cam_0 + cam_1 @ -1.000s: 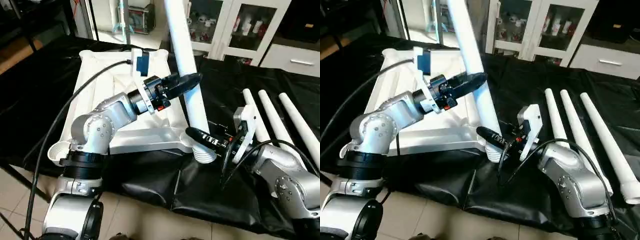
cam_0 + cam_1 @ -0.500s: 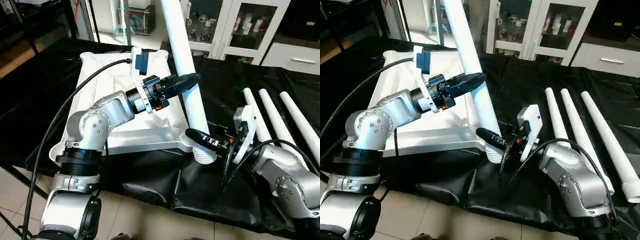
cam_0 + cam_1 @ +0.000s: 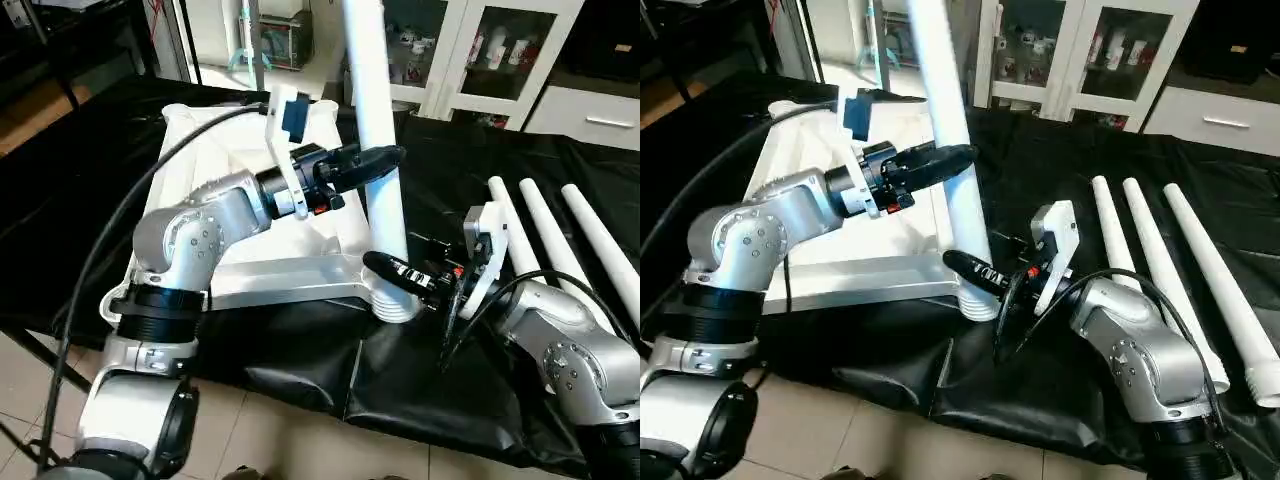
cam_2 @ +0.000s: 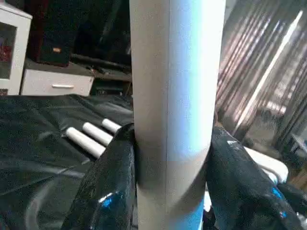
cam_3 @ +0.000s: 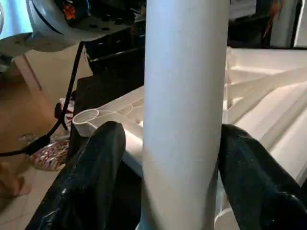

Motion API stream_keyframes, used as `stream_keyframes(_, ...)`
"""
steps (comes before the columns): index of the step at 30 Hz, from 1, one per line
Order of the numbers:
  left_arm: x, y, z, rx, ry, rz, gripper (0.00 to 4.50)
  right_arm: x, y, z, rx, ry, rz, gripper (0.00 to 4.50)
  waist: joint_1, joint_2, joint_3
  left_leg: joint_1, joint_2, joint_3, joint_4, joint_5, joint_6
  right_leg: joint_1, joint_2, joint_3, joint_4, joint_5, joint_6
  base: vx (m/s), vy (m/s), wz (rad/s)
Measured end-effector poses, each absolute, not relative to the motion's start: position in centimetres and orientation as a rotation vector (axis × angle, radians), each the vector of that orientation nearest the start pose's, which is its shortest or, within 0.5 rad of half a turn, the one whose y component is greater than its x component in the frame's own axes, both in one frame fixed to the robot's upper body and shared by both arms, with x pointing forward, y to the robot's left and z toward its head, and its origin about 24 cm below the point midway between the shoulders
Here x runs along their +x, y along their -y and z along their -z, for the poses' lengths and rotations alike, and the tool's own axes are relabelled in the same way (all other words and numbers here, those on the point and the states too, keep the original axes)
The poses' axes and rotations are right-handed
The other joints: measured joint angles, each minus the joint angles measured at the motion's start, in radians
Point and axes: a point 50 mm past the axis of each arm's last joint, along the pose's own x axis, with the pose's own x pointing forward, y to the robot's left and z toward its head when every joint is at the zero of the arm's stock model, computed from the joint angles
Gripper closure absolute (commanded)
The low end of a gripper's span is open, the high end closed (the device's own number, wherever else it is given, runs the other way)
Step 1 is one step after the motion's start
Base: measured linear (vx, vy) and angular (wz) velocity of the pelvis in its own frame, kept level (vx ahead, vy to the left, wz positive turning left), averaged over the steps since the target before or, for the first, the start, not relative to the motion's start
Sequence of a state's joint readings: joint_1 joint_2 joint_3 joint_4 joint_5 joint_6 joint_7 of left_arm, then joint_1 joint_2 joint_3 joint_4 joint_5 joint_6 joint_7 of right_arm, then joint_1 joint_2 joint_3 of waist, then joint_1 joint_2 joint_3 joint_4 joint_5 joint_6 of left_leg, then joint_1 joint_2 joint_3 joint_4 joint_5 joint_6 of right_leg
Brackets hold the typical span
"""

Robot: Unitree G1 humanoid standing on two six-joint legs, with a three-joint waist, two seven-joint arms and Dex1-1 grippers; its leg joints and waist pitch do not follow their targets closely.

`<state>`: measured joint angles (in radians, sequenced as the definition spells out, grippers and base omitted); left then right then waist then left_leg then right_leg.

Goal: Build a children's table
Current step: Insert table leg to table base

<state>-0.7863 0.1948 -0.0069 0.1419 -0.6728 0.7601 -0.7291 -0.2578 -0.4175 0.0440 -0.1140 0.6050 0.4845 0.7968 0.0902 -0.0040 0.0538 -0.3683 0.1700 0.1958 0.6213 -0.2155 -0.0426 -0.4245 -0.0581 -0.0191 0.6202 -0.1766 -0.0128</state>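
The children's table top lies underside up on black cloth. One white leg stands nearly upright, its ribbed lower end at the near right corner of the top. My left gripper is shut on this leg at mid-height; both fingers press its sides. My right gripper sits low at the leg's foot, open, with a finger on each side and a gap showing on one side. Three more legs lie on the cloth to the right.
An open corner socket shows at the top's near left. The cloth's front edge hangs over tiled floor. A white glass-door cabinet stands behind. A black cable loops along my left arm.
The held leg has swung from a lean to nearly upright, its foot shifting slightly left. My left arm turned with it. My right gripper's fingers have spread apart.
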Motion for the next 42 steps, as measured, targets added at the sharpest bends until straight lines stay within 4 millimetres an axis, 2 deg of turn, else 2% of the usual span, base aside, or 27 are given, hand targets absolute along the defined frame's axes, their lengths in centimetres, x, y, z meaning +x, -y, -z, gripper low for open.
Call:
stream_keyframes(4, 32.8, -7.2, -19.6, -0.281, -0.068, 1.218, 2.73, 27.5, 15.1, -11.4, 0.156, -0.165, -1.02, 0.72, 0.0, -0.001, 0.0, 0.0, 0.0, 0.0, 0.0, 0.0, 0.0, 0.0, 0.0, 0.0, 0.0, 0.0, 0.0, 0.0, 0.0, 0.0)
stream_keyframes(7, 32.6, -7.0, -19.6, -0.255, -0.067, 1.237, 2.73, 27.7, 15.3, -11.7, 0.133, -0.193, -1.02, 0.64, 0.0, -0.002, 0.001, 0.001, 0.0, 0.0, 0.0, 0.0, 0.0, 0.001, 0.0, 0.0, 0.0, 0.0, 0.0, 0.0, 0.0, 0.0)
stream_keyframes(13, 32.1, -6.5, -19.9, -0.182, -0.045, 1.282, 2.73, 27.5, 15.2, -11.1, 0.111, -0.296, -1.051, 0.64, 0.0, -0.006, 0.003, 0.0, 0.0, 0.0, 0.0, 0.0, 0.0, 0.001, 0.0, 0.0, 0.0, 0.0, 0.0, 0.0, 0.0, 0.0)
stream_keyframes(24, 31.6, -6.1, -19.9, -0.101, -0.042, 1.337, 2.73, 27.7, 14.8, -11.3, 0.085, -0.33, -1.082, 0.64, 0.001, -0.016, 0.009, 0.001, 0.0, 0.0, 0.001, 0.001, -0.001, 0.001, 0.0, 0.0, 0.002, 0.0, 0.0, 0.0, 0.0, 0.0)
stream_keyframes(34, 31.4, -5.9, -19.7, -0.062, -0.046, 1.369, 2.73, 27.5, 14.7, -11.1, 0.075, -0.352, -1.095, 0.64, 0.001, -0.017, 0.009, 0.001, 0.0, 0.0, 0.002, 0.001, -0.001, 0.001, 0.0, 0.0, 0.004, 0.0, 0.0, 0.0, 0.0, 0.0)
stream_keyframes(42, 31.3, -5.8, -19.7, -0.066, -0.044, 1.393, 2.73, 27.6, 14.7, -11.0, 0.057, -0.358, -1.095, 1.36, 0.001, -0.017, 0.009, 0.001, 0.0, 0.0, 0.003, 0.001, -0.001, 0.001, 0.0, 0.0, 0.005, 0.0, 0.0, 0.0, 0.0, 0.0)
